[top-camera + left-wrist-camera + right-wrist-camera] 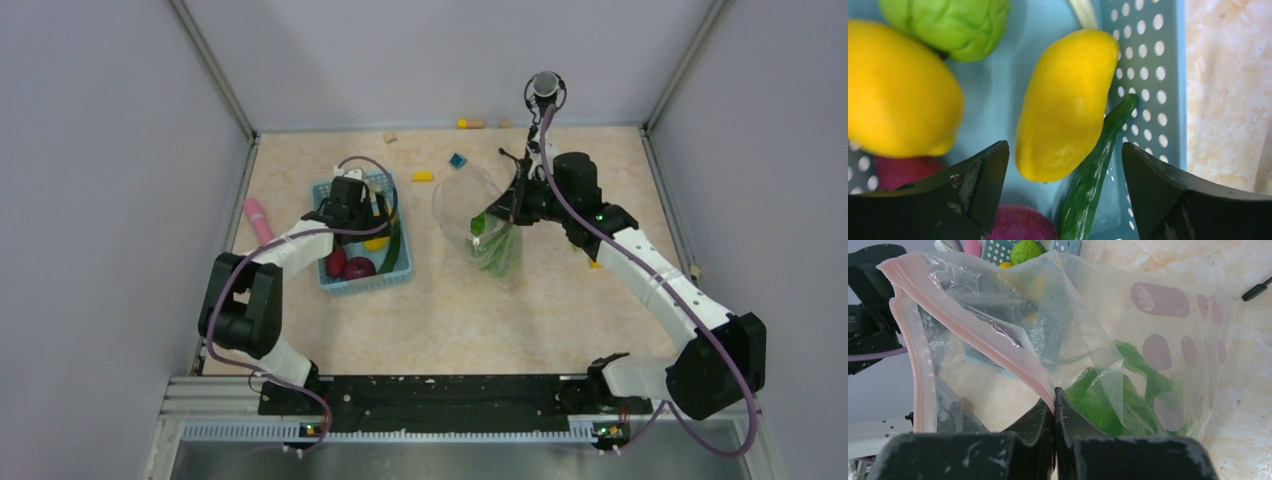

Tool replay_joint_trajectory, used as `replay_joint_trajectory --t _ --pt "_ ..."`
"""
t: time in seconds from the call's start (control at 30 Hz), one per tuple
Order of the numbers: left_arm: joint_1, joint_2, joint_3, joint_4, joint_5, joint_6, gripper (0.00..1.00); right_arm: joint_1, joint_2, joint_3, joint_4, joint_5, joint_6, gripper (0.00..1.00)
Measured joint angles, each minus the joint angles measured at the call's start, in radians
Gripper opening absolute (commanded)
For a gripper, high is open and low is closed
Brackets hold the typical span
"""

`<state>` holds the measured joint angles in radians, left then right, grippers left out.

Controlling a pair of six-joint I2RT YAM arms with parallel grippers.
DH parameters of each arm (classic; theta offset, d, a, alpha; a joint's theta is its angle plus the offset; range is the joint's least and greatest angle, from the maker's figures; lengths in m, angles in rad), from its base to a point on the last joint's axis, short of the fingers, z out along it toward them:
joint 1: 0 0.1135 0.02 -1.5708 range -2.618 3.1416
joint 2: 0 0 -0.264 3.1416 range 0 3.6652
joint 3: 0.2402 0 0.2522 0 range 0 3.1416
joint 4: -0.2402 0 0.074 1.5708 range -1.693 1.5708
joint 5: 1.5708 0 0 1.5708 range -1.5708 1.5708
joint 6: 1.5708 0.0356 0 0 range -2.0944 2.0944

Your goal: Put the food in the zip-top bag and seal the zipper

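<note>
The left gripper is hanging low inside the light blue basket, its jaws standing wide apart and gripping nothing. Between them a long yellow toy fruit is lying on the basket floor, and a slim dark green cucumber is resting just beside it, toward the perforated wall. Farther out, a lemon and a pale green leafy ball are sitting in the same basket, with red-purple pieces showing under the near finger.

The right gripper is pinching the zipper, its jaws pressed together on the pink-red strip and lifting one lip of the zip-top bag. The bag's mouth is gaping open, not sealed. Leafy green lettuce is lying inside, down at the bag's bottom.

In the top view the bag is sitting on the table between the basket and the right arm. A pink stick is lying beside the basket's outer side.
</note>
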<state>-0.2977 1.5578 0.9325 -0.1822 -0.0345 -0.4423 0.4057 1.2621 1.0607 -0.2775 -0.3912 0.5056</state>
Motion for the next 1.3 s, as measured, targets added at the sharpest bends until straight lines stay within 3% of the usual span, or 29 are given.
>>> replay_joint_trajectory --t 0.2,0.73,0.93,1.1,1.3 --pt "0.002 0.113 0.079 0.007 0.057 0.015 0.69 0.000 0.000 0.000 -0.001 -0.005 -0.004 0.00" --pt "0.002 0.169 0.085 0.018 0.037 0.022 0.71 0.000 0.000 0.000 -0.031 0.002 -0.016 0.00" --pt "0.002 0.199 0.104 0.016 0.037 0.023 0.38 0.000 -0.001 -0.001 -0.031 0.005 -0.018 0.00" --pt "0.002 0.174 0.104 -0.014 0.033 0.015 0.29 0.000 -0.001 -0.001 -0.044 0.005 -0.027 0.00" --pt "0.002 -0.060 0.077 -0.030 0.027 0.002 0.23 0.000 -0.017 -0.001 -0.057 0.006 -0.034 0.00"
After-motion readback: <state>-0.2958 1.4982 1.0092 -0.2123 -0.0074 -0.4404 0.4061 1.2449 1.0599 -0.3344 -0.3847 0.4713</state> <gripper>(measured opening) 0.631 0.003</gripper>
